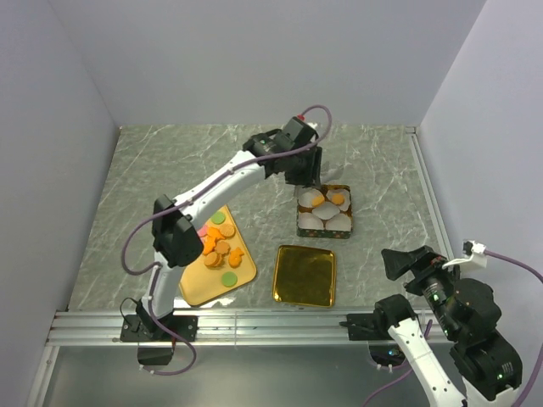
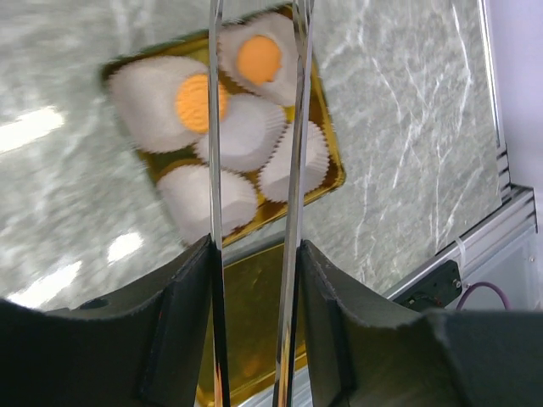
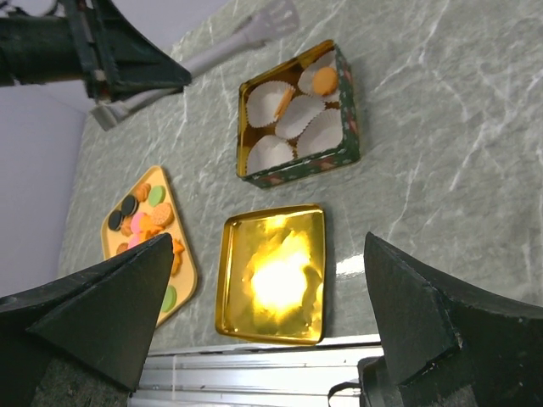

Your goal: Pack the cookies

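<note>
Cookies (image 1: 219, 246) lie mostly in a loose heap on an orange-yellow tray (image 1: 197, 284) at the near left of the grey marbled surface (image 1: 170, 170); orange ones make up most of the heap, with a few pink, green and dark brown among them; one green cookie sits apart toward the near end of the tray. Right of the tray, just beside it, a shiny gold lid (image 1: 305, 275) lies flat; beyond the lid stands a square box (image 1: 322, 231) with dark patterned walls and a gold inside, filled with white paper cups (image 1: 314, 222). Two orange cookies already rest in cups in the box's far row, one (image 2: 259, 59) in a corner cup, the other (image 2: 197, 103) in the cup next to it; the other cups hold nothing.

The left arm (image 1: 229, 174) reaches out across the surface, and the left hand (image 1: 315, 185) hangs over the far edge of the box; it holds metal tongs, whose long thin arms stand a narrow gap apart, nothing shows between them along their visible length, and their tips run off the top of the wrist view. The right hand (image 1: 392, 264) is at the near right, well apart from the box, spread wide and holding nothing.
</note>
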You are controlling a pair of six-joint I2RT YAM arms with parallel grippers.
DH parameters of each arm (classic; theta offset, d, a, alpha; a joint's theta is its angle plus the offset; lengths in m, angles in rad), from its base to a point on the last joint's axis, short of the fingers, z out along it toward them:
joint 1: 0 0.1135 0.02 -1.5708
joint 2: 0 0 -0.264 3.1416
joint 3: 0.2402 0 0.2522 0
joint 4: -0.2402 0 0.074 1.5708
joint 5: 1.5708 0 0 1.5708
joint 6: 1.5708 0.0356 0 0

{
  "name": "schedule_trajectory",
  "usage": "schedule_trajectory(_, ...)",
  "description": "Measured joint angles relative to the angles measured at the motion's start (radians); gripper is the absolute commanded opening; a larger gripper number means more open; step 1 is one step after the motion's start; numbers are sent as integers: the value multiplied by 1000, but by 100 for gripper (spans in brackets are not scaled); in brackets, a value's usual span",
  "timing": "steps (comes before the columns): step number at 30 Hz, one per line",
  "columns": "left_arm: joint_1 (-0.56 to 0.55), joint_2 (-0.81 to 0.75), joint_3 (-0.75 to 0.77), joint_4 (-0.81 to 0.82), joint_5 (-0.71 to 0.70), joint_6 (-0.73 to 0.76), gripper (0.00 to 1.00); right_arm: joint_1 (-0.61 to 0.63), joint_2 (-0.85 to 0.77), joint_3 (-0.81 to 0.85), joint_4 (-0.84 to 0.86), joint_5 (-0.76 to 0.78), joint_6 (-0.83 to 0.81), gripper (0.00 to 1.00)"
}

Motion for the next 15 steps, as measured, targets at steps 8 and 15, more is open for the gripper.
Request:
schedule_trajectory(8,90,-224,-151,-27,-82,6,47,0,62,-68,105,-102,-1,100)
schedule_trajectory(15,150,-431,-374,-46,-159,1,47,0,215,-124,227,-234,-7,100)
